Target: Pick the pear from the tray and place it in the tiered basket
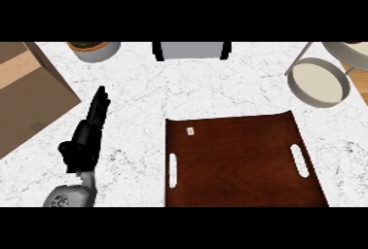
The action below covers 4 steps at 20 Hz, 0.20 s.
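On the tabletop [144, 97], head view: we see a brown tray [237, 160] with two slot handles, lying right of centre and running off the lower edge.
Pear: we find none anywhere in this view; the tray's wood is bare apart from a small white speck [191, 131] near its far left corner, too small for us to identify.
Basket [320, 103]: it stands at the far right corner, beyond the tray; its lower round tier shows a pale, bare floor, and the upper tier is cut off by the edge, so we cannot tell what it holds.
Left hand [82, 138]: it rests left of the tray, released, fingers straight and pointing away from the robot, holding nothing.
Right hand: out of view, so we cannot tell its state.
Key relation: tray and basket both lie to the right of the left hand, with the basket well apart from it across the tray; we judge the right side nearer the basket.
Stage: a pearless tray would fit a pear carried out of view, or one already in the hidden tier.
Pot [93, 51]: far left edge, apart from all this.
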### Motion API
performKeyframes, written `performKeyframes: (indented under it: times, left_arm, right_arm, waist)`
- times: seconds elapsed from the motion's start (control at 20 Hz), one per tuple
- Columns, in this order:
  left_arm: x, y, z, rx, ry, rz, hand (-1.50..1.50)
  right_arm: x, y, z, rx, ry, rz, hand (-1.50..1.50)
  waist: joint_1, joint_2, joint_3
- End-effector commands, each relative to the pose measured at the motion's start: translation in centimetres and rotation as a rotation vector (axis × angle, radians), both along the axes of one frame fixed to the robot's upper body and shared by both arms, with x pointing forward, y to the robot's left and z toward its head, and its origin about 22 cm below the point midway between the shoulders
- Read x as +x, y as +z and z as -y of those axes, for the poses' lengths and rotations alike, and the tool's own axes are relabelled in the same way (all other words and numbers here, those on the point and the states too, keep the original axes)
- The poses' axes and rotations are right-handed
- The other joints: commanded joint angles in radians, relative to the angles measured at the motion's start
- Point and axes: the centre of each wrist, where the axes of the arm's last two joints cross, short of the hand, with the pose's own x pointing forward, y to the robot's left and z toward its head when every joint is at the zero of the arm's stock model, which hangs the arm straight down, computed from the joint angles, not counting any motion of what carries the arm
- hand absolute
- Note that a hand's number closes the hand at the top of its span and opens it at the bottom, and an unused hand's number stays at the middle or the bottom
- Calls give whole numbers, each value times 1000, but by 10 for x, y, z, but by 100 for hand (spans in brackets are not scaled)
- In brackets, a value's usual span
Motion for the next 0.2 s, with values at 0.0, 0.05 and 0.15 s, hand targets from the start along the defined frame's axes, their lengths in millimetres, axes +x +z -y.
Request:
performKeyframes:
  times: [0.0, 0.05, 0.15]
  left_arm:
    - [-7, 1, 2, 14, 23, 3, 0]
    - [-2, -2, -3, 5, 19, -1, 0]
    - [-5, -3, 8, -2, 23, -7, 0]
  right_arm:
    - [-74, -19, 40, -8, -5, 40, -150]
    - [-87, -23, 45, 11, -10, 32, -150]
    - [-125, -20, 62, 1, 34, 58, -150]
  waist:
    - [-19, -4, 1]
    - [-9, 0, 0]
    - [-24, -2, 1]
